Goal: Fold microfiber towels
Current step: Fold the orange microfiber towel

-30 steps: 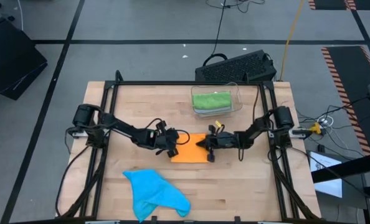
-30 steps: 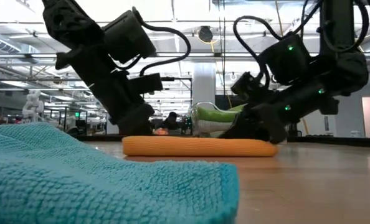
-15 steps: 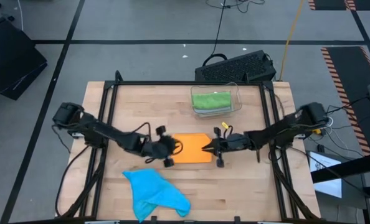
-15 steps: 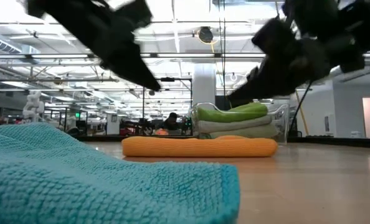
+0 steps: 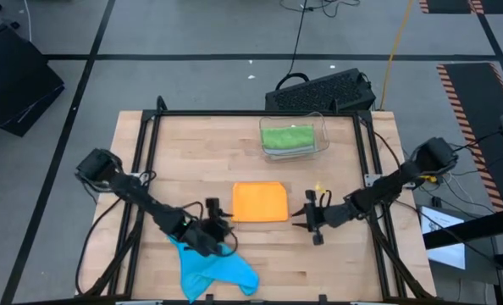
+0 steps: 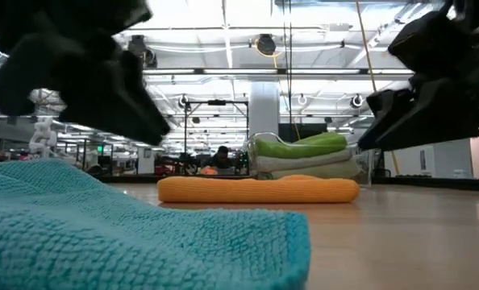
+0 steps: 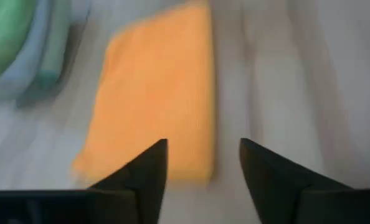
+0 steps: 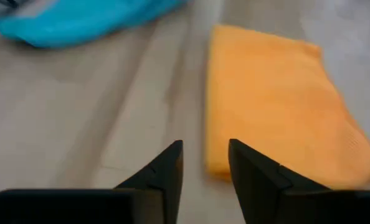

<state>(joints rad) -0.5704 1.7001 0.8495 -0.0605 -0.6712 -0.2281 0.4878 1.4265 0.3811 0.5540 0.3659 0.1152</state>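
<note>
An orange microfiber towel (image 5: 260,202) lies folded flat in a rectangle at the table's middle. A blue towel (image 5: 211,264) lies crumpled near the front edge. My left gripper (image 5: 220,227) hangs open above the blue towel's far end, left of and nearer than the orange towel (image 7: 154,93). My right gripper (image 5: 306,219) is open just right of the orange towel (image 8: 278,99), raised off the table. Neither has anything between its fingers.
A clear plastic bin (image 5: 319,127) at the back centre holds stacked folded green and grey towels (image 5: 287,137). A black case with a handle sits beyond the table's far edge. Bare wood lies to the right of the blue towel and along the left side.
Both grippers have opened, let go of the orange towel and risen. They have drawn back toward the near edge, the left one leftward over the blue towel, the right one rightward. The orange towel stays folded flat where it was.
</note>
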